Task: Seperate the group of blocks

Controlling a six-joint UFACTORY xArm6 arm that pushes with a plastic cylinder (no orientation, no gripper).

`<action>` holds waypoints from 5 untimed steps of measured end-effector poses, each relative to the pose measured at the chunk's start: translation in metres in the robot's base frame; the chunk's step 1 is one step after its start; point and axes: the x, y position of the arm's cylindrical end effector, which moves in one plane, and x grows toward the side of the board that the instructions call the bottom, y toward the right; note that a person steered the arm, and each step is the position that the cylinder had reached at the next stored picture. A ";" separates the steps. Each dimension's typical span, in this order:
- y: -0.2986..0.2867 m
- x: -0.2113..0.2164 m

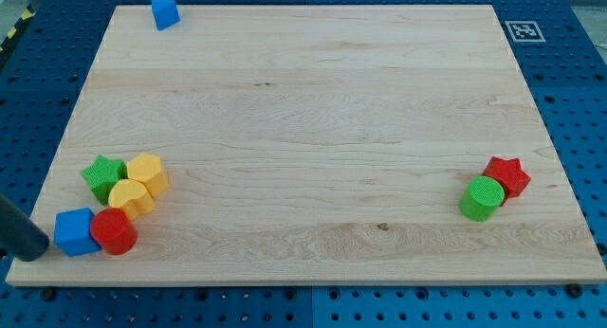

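Observation:
A group of blocks sits at the view's bottom left of the wooden board (313, 119): a green star (101, 175), a yellow hexagon (148, 173), a yellow rounded block (129, 198), a red cylinder (114, 231) and a blue cube (74, 231), all touching or nearly so. My tip (35, 251) is at the board's bottom left corner, just left of the blue cube and close against it. The rod runs off the view's left edge.
A blue wedge-shaped block (164, 12) lies alone at the view's top left. A red star (506, 175) and a green cylinder (482, 197) touch each other at the view's right. A tag marker (524, 30) sits off the board's top right corner.

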 end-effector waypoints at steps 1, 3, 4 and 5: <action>0.036 -0.001; 0.072 -0.006; 0.064 -0.033; 0.114 -0.048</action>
